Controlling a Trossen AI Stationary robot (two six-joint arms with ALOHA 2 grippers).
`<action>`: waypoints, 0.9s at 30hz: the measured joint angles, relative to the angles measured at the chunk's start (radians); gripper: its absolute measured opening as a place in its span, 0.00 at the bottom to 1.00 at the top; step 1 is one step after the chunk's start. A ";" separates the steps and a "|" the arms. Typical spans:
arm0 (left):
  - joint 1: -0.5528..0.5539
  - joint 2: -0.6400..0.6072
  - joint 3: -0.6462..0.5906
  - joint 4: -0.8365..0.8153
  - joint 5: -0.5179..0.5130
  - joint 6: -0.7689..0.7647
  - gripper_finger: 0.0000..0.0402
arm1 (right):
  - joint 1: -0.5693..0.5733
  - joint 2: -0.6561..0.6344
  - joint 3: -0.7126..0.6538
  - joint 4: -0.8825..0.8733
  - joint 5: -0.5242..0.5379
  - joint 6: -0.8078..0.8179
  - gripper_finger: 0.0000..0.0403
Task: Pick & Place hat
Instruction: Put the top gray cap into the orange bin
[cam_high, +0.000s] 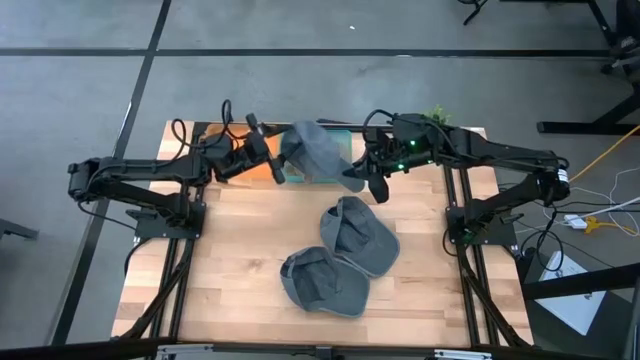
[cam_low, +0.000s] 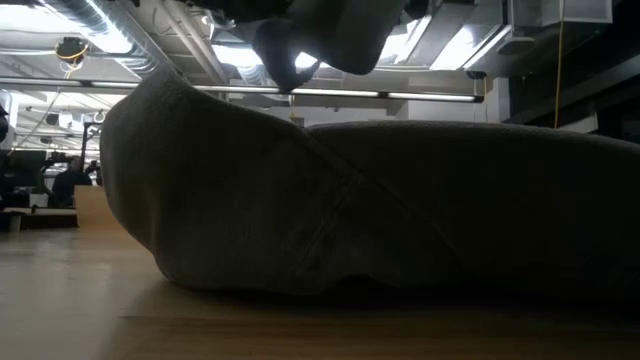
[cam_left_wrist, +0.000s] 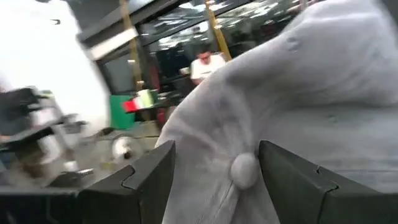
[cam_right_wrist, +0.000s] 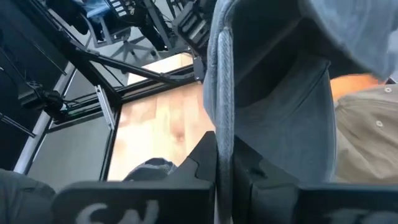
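You have three grey fabric hats in play. One hat (cam_high: 312, 150) is lifted off the table at its far edge, hanging crumpled between the two arms, its crown button (cam_left_wrist: 244, 169) facing the left wrist camera. The second hat (cam_high: 358, 235) lies near the table's middle, opening up, touching the third hat (cam_high: 322, 283) nearer the front edge.

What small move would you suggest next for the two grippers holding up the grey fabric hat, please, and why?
Probably the left gripper should close on the raised grey fabric hat. Its fingers stand open on either side of the crown button, while the right gripper is shut on the hat's edge, holding it above the far end of the wooden table. Two more grey hats lie below.
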 joint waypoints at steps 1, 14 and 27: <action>0.005 0.000 0.000 -0.006 0.042 -0.022 0.57 | 0.000 -0.001 0.000 0.000 -0.001 -0.003 0.04; 0.087 0.000 0.000 -0.154 0.344 -0.257 0.39 | 0.000 -0.002 0.000 0.001 -0.030 -0.021 0.04; 0.157 -0.045 0.000 -0.065 0.775 -0.506 0.05 | 0.000 -0.003 0.000 -0.049 -0.090 0.002 0.05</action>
